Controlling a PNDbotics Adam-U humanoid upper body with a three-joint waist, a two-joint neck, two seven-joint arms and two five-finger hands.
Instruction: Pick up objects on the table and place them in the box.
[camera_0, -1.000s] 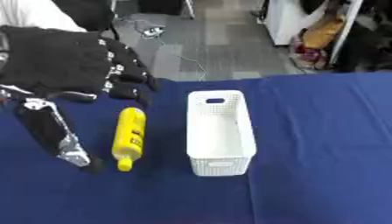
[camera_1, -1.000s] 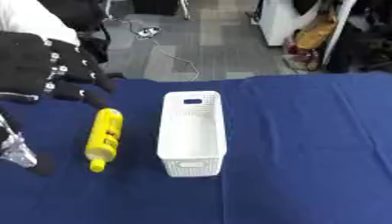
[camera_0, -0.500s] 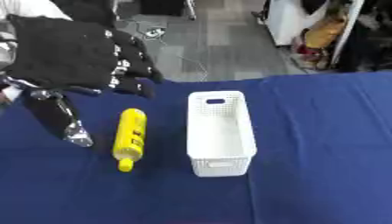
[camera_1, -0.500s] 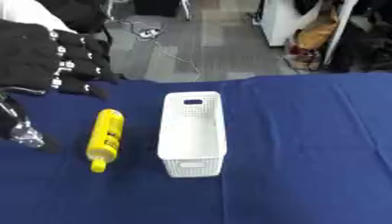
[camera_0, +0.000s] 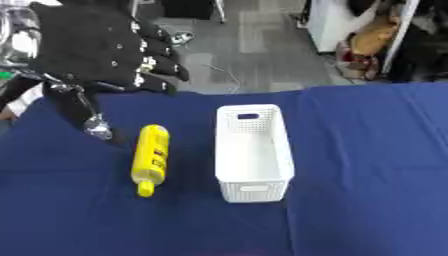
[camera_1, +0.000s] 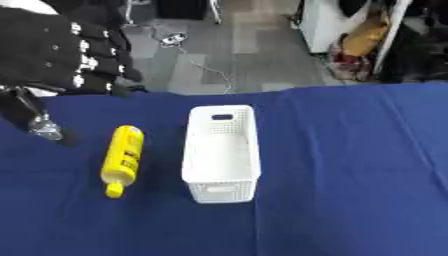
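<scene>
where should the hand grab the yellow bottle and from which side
Probably around the wide middle of the yellow bottle, coming down from above. It lies flat on the blue tablecloth, narrow cap end toward the robot, with open cloth on its left; the white basket stands apart on its right. The left hand is nearest.

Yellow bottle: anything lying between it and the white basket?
Nothing visible does. The yellow bottle lies on bare blue cloth just left of the white basket, whose open top holds nothing. The left hand hovers above.

Even indoor light, soft overall blur, faint shadows, no glare
</scene>
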